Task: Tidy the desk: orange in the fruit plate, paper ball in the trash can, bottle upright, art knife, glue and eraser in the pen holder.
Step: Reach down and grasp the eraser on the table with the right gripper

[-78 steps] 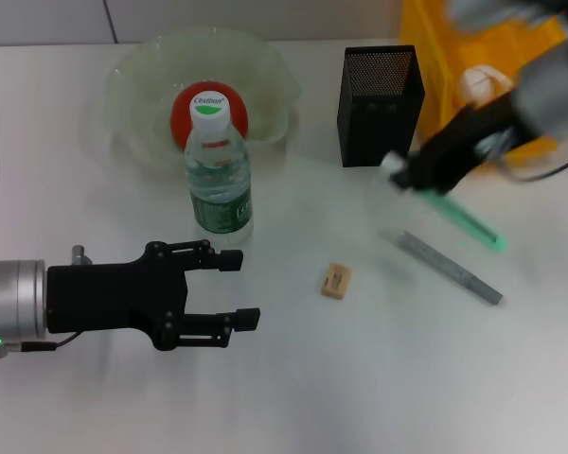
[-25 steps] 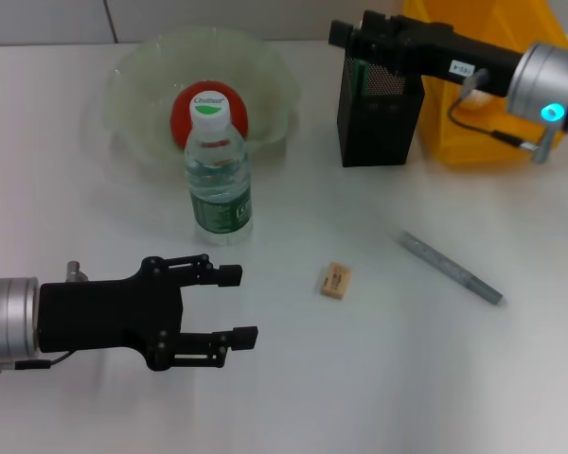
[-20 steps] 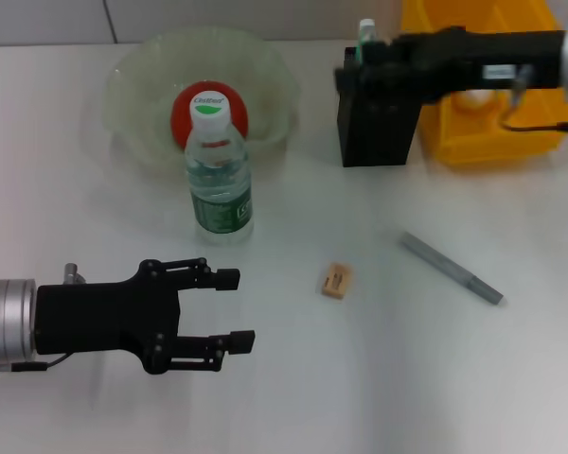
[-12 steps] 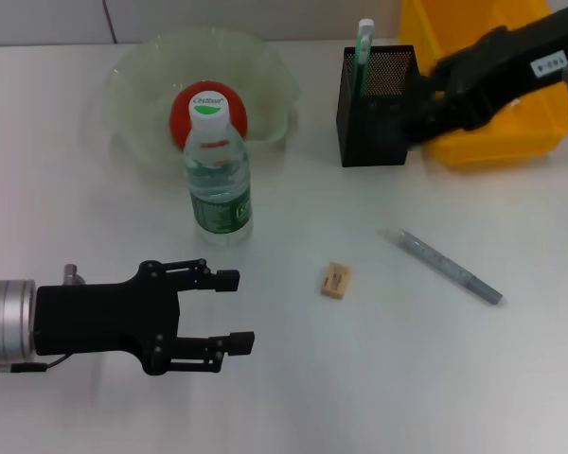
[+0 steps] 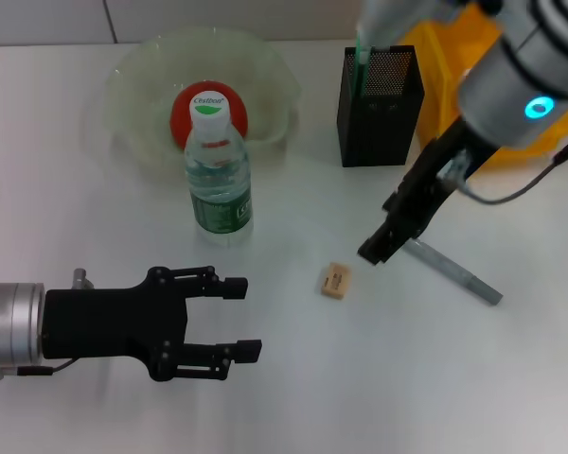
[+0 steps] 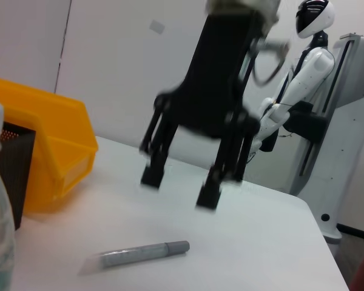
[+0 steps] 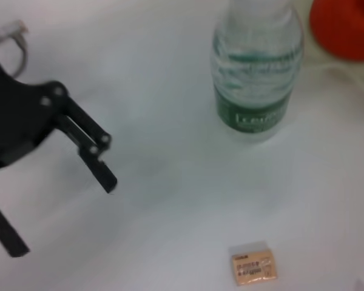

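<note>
The grey art knife lies on the table at the right; it also shows in the left wrist view. My right gripper is open and empty, well above the knife's far end; the left wrist view shows its jaws apart. The tan eraser lies left of it. The green glue stick stands in the black mesh pen holder. The bottle stands upright. The orange sits in the fruit plate. My left gripper is open and empty at the front left. The paper ball is hidden.
A yellow bin stands behind and right of the pen holder, partly covered by my right arm. The right wrist view shows the bottle, the eraser and my left gripper.
My right gripper carried the glue stick to the pen holder, left it there, then swung to above the art knife. The left gripper has barely moved.
</note>
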